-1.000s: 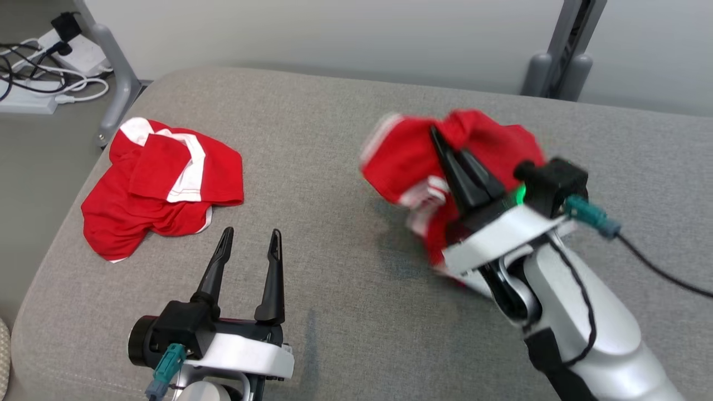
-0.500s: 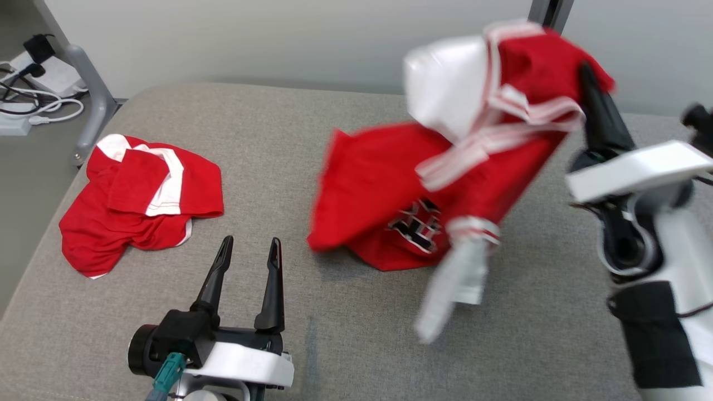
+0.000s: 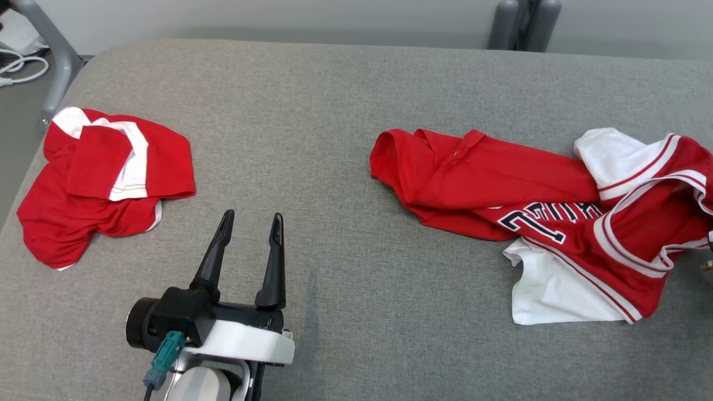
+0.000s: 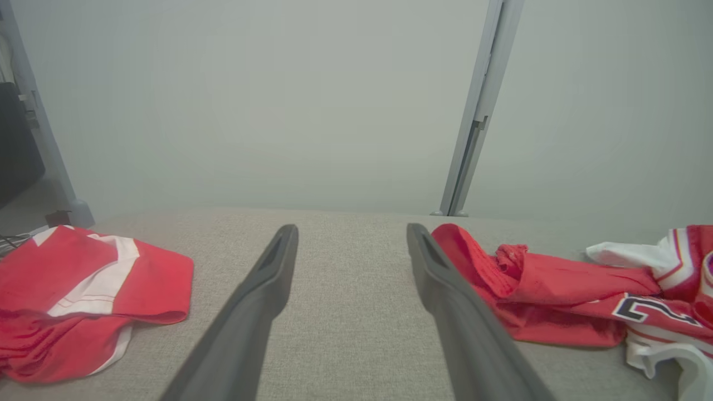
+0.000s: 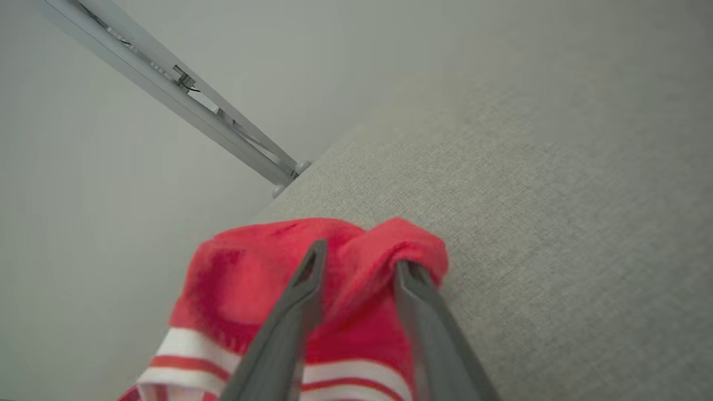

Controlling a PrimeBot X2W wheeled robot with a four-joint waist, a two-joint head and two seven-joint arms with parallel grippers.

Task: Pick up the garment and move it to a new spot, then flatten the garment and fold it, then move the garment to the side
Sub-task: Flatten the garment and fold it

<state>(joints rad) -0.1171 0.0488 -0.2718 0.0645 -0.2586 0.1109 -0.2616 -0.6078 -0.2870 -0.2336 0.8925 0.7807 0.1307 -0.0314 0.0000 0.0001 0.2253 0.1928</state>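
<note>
Red shirt lies far left; the left gripper hovers near left, jaws wide, empty. The jersey sprawls bunched at right: best release cleanly, then draw its corners outward. The right gripper, narrowly parted amid red cloth: grip unclear; jersey's right edge cut off

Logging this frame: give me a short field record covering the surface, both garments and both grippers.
surface: grey padded cushion
lettered jersey: on the robot's right, stretched out but crumpled, neither flat nor folded
second red garment: bunched at the left, well apart from the jersey
left gripper: open, empty, over bare cushion between the two garments
right gripper: fingers parted, jersey fabric bunched at their tips
</note>
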